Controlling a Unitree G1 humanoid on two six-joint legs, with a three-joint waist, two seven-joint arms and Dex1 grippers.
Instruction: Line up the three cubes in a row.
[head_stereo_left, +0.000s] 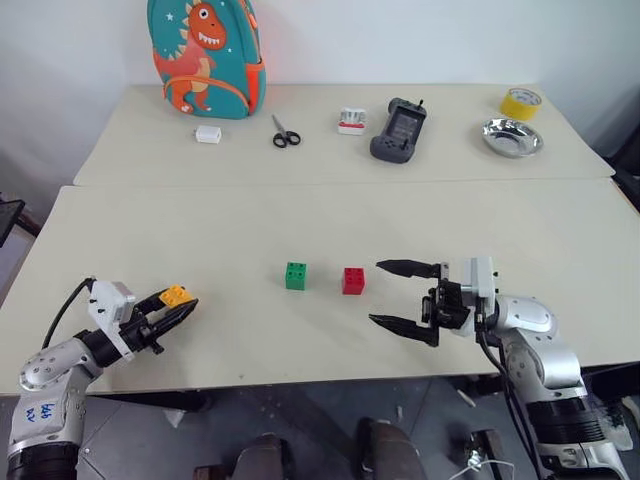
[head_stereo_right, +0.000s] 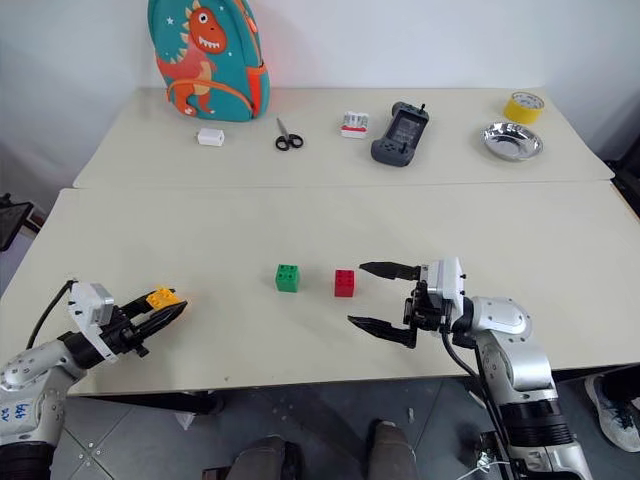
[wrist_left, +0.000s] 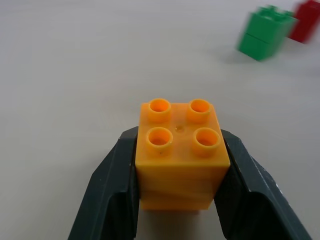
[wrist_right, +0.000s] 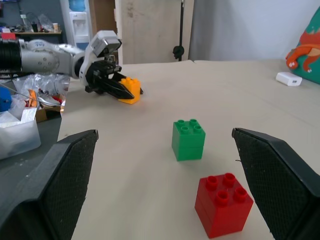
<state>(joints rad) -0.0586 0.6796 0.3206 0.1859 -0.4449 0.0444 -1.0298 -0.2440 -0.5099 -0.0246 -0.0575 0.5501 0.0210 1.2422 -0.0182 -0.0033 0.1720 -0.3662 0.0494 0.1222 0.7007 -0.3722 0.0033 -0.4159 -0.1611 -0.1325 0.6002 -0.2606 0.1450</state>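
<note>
Cubes: left gripper (head_stereo_left: 178, 304) clamps the orange cube (wrist_left: 181, 152) for carrying toward green cube (head_stereo_left: 296, 276) and red cube (head_stereo_left: 353, 281); right gripper (head_stereo_left: 404, 297) gapes, empty.

Two beige tables (head_stereo_left: 200, 230) abut. Near one: green cube (head_stereo_left: 296, 275), red cube (head_stereo_left: 353, 280) at its 3 o'clock. Far one: backpack (head_stereo_left: 205, 55), white block (head_stereo_left: 208, 134), scissors (head_stereo_left: 286, 133), bowl (head_stereo_left: 511, 137), tape (head_stereo_left: 521, 103)

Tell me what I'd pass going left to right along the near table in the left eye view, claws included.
Left claw shut on the yellow-orange cube → green cube → red cube → right claw, its fingers wide open.
</note>
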